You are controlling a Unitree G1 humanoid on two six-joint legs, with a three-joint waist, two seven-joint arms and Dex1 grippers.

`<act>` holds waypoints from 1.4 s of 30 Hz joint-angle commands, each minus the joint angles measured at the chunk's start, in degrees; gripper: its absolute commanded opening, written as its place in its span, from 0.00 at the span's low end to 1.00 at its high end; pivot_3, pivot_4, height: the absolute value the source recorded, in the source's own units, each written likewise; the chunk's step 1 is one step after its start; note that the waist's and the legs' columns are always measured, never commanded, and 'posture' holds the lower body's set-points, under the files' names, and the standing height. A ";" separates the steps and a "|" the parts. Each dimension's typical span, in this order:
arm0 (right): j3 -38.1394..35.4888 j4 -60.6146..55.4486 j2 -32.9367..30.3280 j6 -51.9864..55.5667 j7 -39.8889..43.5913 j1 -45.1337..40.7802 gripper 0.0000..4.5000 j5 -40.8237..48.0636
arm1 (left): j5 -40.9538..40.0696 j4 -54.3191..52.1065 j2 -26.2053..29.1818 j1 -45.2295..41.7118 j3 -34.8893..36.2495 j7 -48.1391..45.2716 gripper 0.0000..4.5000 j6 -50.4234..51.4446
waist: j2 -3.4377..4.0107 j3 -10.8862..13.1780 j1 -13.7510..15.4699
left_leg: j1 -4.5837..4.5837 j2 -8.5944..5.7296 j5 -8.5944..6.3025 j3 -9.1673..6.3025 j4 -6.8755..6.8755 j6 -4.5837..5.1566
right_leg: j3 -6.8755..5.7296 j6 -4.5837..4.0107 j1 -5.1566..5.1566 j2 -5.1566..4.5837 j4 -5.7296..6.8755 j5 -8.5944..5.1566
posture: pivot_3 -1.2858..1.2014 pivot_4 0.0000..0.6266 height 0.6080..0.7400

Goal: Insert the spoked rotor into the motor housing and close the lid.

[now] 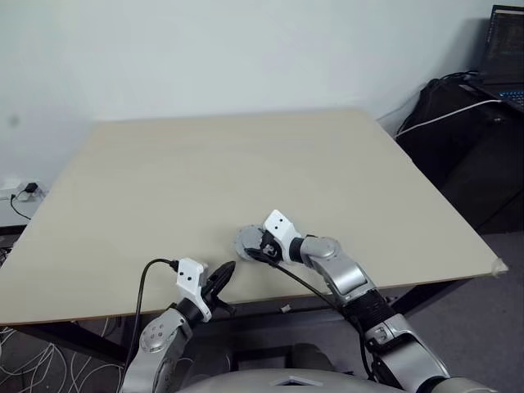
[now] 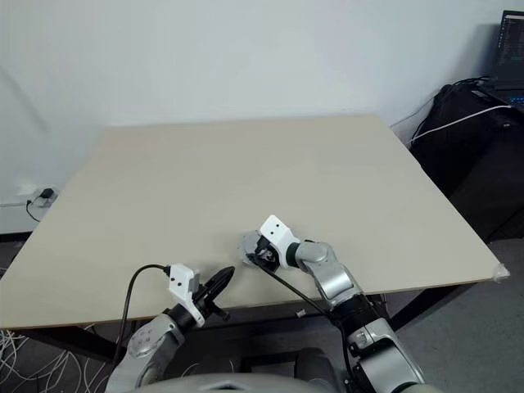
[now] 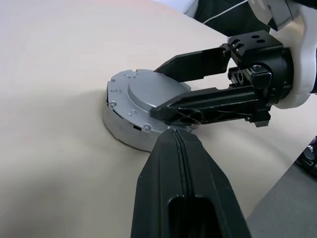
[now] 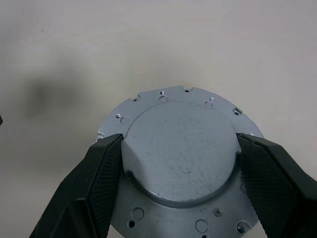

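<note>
1. Head views: my right tool (image 1: 260,246) reaches over the near part of the pale desk (image 1: 246,164), its 2 black fingers spread wide around a round silver-grey disc, the lid (image 1: 246,240), which lies flat close to the desk's near edge. My left tool (image 1: 219,277) hangs at that near edge, just left of and nearer to me than the lid, its fingers pressed together with nothing between them. A black bag (image 1: 458,123) and a laptop (image 1: 503,49) stand beyond the desk's far right corner.

2. Left wrist view: my left tool's fingers (image 3: 183,188) meet along 1 seam, pointing at the lid (image 3: 143,99). The lid's smooth grey face is up, with a raised round centre and small holes around the flange. The right tool (image 3: 198,84) straddles it, 1 finger on each side.

3. Right wrist view: the right tool's 2 fingers (image 4: 104,168) sit against opposite sides of the lid's raised centre (image 4: 181,148). Whether they press it, I cannot tell.
</note>
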 commanded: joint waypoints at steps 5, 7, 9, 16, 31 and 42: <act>-1.30 4.20 0.82 3.57 -3.21 0.73 0.73 -1.02 | -0.54 -2.58 -0.07 -0.45 0.36 -0.05 0.00 -0.34 | 0.01 0.00 -0.10 | 0.00 0.01 0.00 0.00 0.00 -0.01 | -0.01 0.00 0.00 -0.02 0.04 0.00 | 0.52 0.00 1.00; -1.42 4.21 0.95 4.10 -3.49 0.60 0.73 -1.02 | -0.55 -2.38 -0.09 -0.51 0.38 -0.13 0.00 -0.42 | 0.01 0.00 -0.13 | 0.00 0.01 0.00 0.00 0.00 -0.01 | -0.01 0.00 0.00 -0.02 0.03 0.00 | 0.52 0.00 1.00; -1.21 4.25 0.85 4.07 -3.31 0.45 0.73 -1.14 | -0.52 -2.13 -0.13 -0.54 0.42 -0.17 0.00 -0.63 | 0.01 0.00 -0.16 | 0.00 0.01 0.00 0.00 0.00 -0.01 | -0.01 0.00 0.00 -0.02 0.03 0.00 | 0.52 0.00 1.00; -0.17 3.97 -0.03 3.94 -2.00 0.24 0.73 -1.56 | -0.47 -1.21 -0.23 -0.71 0.58 -0.48 0.00 -1.26 | 0.03 0.01 -0.23 | -0.01 0.01 -0.01 -0.01 0.00 -0.01 | -0.01 0.00 -0.01 -0.05 0.02 0.00 | 0.52 0.00 1.00; 2.03 4.12 -2.56 3.08 -0.33 -0.17 0.73 -2.35 | -0.64 0.09 -0.36 -0.80 0.60 -1.02 0.00 -2.15 | 0.06 0.03 0.04 | -0.12 0.00 -0.01 -0.03 -0.04 -0.01 | -0.08 0.01 -0.03 -0.09 -0.13 -0.01 | 0.52 0.00 1.00; -0.84 3.67 -2.55 8.19 3.27 0.11 0.73 2.21 | -0.86 0.34 -0.28 -0.77 0.55 -1.40 0.00 -2.15 | 0.13 -0.01 0.19 | -0.26 -0.02 -0.06 -0.10 -0.11 0.08 | -0.19 0.02 -0.04 -0.11 -0.40 0.00 | 0.52 0.00 1.00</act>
